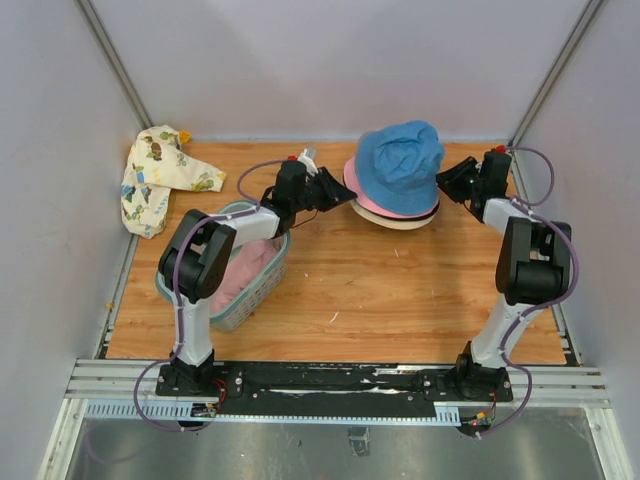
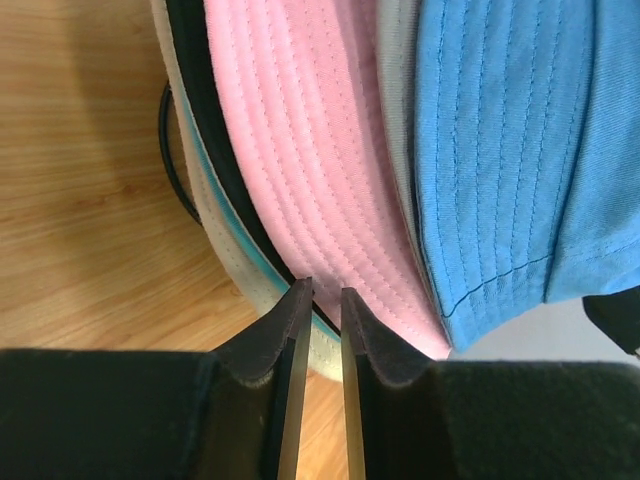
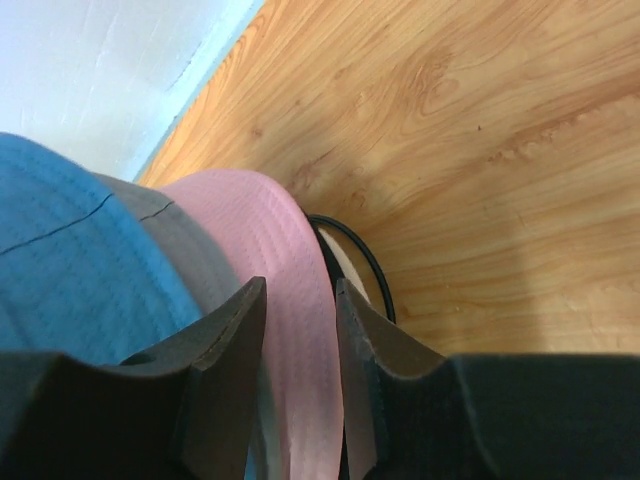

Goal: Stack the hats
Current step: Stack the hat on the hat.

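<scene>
The hats (image 1: 397,185) sit in one pile at the far side of the desk (image 1: 400,290), right of centre: a blue hat (image 1: 400,160) on top, then grey, a pink hat (image 2: 300,150) and dark and cream brims below, every crown nested in the next. The left jaws are at the pile's left edge, only narrowly parted, their tips against the pink and cream brim edges with nothing visibly between them. The right jaws are at the right edge and stand wider, with the pink brim (image 3: 290,260) running through the gap but not visibly pinched. A basket (image 1: 255,290) at the near left holds something pink and soft (image 1: 245,265); I cannot tell if it is another hat. A printed cloth (image 1: 155,180) lies at the far left. These hats look light, limp and not fragile, with stitched brims that are a little firmer than the crowns. A crown would likely crumple and sag if pinched, so the brim edge seems the better hold, taken from opposite sides to keep the hat open. The cloth should grip well, but layers may drag together, so one brim would need picking out cleanly
</scene>
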Controlling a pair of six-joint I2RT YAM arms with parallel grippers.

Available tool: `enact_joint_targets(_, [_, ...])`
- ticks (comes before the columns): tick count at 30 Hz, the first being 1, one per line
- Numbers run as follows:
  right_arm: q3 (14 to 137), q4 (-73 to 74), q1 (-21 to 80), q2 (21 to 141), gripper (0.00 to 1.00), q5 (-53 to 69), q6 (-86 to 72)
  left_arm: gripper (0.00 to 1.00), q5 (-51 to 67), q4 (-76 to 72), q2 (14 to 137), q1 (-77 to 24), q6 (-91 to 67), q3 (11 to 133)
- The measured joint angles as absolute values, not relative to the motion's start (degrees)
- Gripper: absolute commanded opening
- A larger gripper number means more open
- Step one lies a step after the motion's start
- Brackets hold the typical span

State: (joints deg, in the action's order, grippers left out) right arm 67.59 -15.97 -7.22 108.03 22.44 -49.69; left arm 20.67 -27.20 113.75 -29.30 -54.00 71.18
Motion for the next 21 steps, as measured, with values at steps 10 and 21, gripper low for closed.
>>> enact_joint_targets(10, [57.9,-17.4,-10.5,95.7,0.39,20.3,-50.1,0.47,19.6,-22.0,111.9,-29.4,-52.4,73.1])
enact_joint_targets(21, [51.3,-15.2,-12.5,78.8,0.45,17.3,-47.6,0.57,16.7,-14.7,105.1,-29.3,-48.5,77.8])
